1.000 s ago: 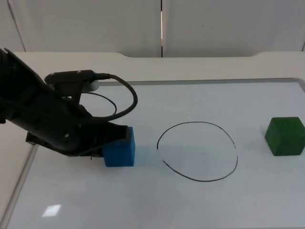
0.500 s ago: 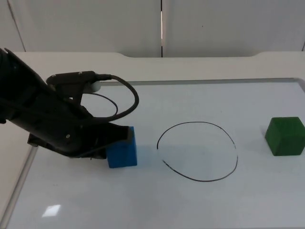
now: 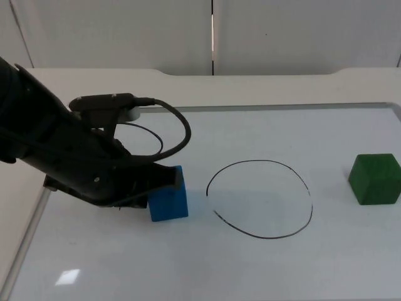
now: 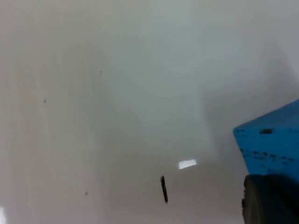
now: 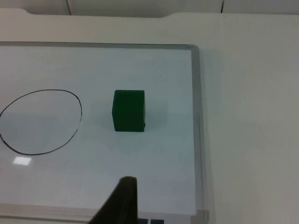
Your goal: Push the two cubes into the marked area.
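A blue cube (image 3: pixel 170 201) (image 4: pixel 273 144) lies on the whiteboard, left of a hand-drawn black oval (image 3: pixel 263 162) (image 5: pixel 80 109). My left gripper (image 3: pixel 170 177) is low on the board and presses against the cube's left and rear side; its black arm covers part of the cube. A green cube (image 3: pixel 374 179) (image 5: pixel 129 111) rests well to the right of the oval, outside the line. My right gripper (image 5: pixel 122 198) hangs above the board's near right edge, away from the green cube, and waits.
The whiteboard's metal frame (image 3: pixel 30 233) (image 5: pixel 198 130) runs along its left and right sides. The oval's inside holds nothing. The grey partition wall (image 3: pixel 213 31) stands at the back.
The left gripper has slid to the right, and the blue cube has moved with it a little closer to the oval. The green cube has stayed in place.
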